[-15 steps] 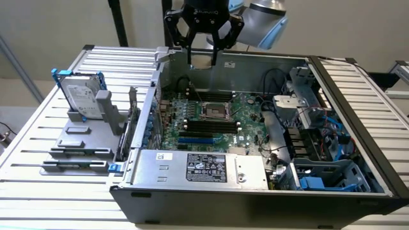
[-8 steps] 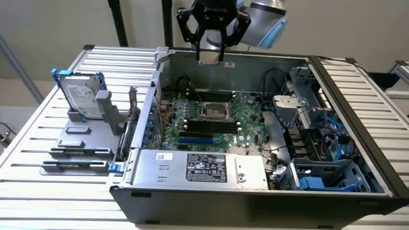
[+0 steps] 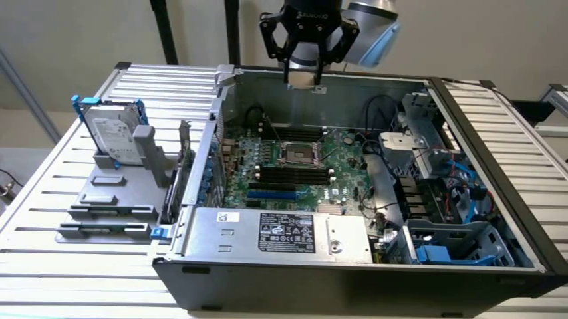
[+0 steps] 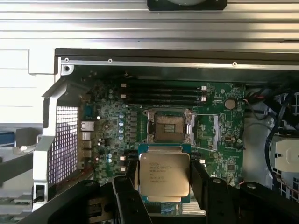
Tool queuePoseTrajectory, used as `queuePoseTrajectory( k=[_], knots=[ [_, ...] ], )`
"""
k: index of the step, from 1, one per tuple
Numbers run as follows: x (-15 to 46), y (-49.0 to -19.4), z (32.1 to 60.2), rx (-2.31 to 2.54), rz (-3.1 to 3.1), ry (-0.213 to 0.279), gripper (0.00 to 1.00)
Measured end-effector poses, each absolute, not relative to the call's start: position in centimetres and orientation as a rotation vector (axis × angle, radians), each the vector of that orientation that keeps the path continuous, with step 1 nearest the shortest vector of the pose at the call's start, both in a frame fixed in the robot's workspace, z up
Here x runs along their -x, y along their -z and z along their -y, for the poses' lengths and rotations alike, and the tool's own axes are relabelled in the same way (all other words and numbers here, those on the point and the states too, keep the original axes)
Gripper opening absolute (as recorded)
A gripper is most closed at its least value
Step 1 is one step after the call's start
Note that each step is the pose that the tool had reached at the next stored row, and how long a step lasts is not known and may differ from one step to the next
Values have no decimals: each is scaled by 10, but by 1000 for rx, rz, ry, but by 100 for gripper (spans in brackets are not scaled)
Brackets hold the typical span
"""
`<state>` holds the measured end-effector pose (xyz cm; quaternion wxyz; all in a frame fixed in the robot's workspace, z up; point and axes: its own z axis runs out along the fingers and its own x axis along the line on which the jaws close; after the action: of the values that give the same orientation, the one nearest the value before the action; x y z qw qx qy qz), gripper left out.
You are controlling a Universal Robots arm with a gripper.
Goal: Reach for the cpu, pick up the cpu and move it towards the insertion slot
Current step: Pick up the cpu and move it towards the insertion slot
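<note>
The cpu (image 4: pixel 164 174) sits clamped flat in my gripper (image 4: pixel 163 179), hanging high above the case, with the insertion slot (image 4: pixel 169 128) below it on the motherboard (image 3: pixel 297 174).

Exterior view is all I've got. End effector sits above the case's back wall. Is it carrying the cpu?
Observer: Yes. In the wrist view the cpu sits between the end effector's fingers, silvery top facing the camera.
Operator: Is the insertion slot free?
Observer: The insertion slot shows a dark, unfilled centre inside its metal frame.
Operator: Is the cpu over it?
Observer: Not quite. In the wrist view the cpu's edge just borders the slot's frame, without covering the centre.
</note>
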<state>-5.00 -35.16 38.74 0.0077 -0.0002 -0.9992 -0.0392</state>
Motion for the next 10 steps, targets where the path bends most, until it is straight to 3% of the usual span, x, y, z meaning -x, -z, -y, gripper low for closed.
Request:
queuePoseTrajectory(
  k=[10],
  knots=[
    [44,-380,334,24,3124,122,54]
  ],
)
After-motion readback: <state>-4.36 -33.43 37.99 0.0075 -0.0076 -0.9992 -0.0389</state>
